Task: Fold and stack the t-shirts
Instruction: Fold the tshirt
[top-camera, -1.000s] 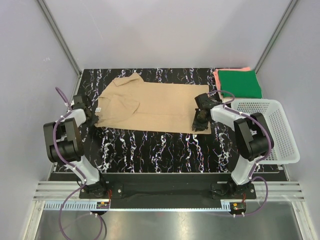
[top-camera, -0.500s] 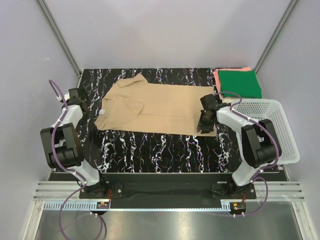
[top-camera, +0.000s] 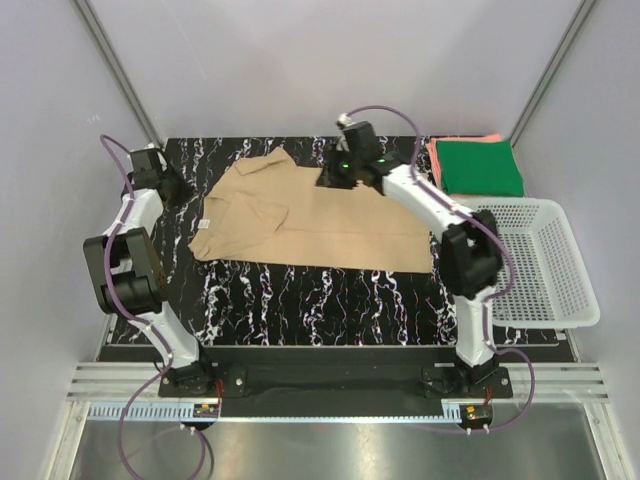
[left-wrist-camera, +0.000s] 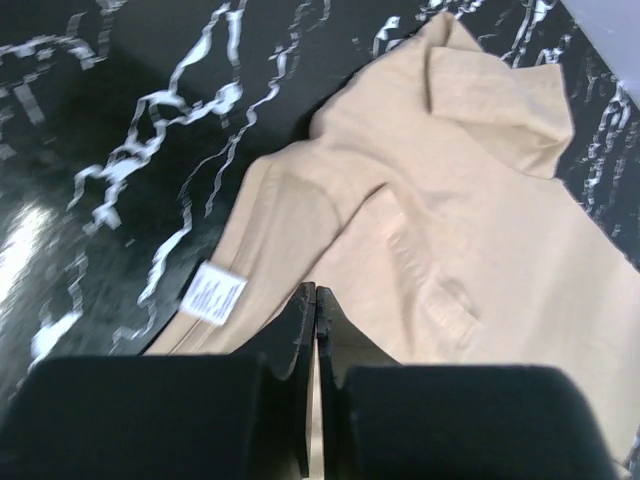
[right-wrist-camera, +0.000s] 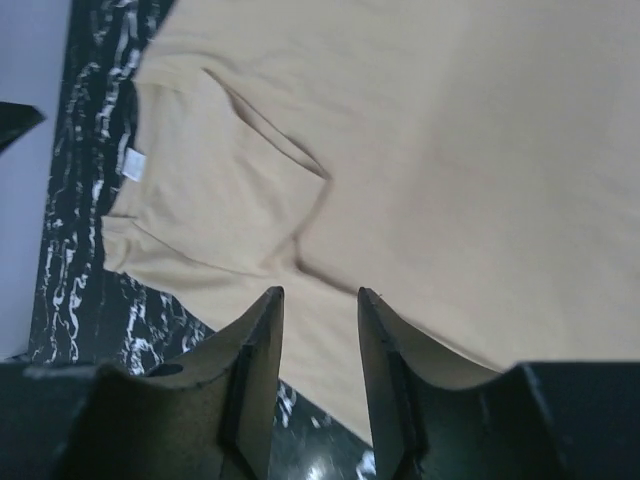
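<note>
Folding the tan short-sleeved cloth t-shirt (top-camera: 320, 215), flat on the black marbled table (top-camera: 300, 290): left gripper (left-wrist-camera: 314, 295) closed and empty, right gripper (right-wrist-camera: 320, 292) open above it. Next, likely pinch an edge.

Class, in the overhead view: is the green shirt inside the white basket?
No, the green shirt lies on the pink shirt, outside the basket.

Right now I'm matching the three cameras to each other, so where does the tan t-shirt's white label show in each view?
Top external: the white label is at the left edge of the tan t-shirt, left of centre.
Left wrist: lower left, just left of the shut left end effector.
Right wrist: upper left, at the cloth's edge.
Shared landmark: the folded-in sleeve beside the label.
</note>
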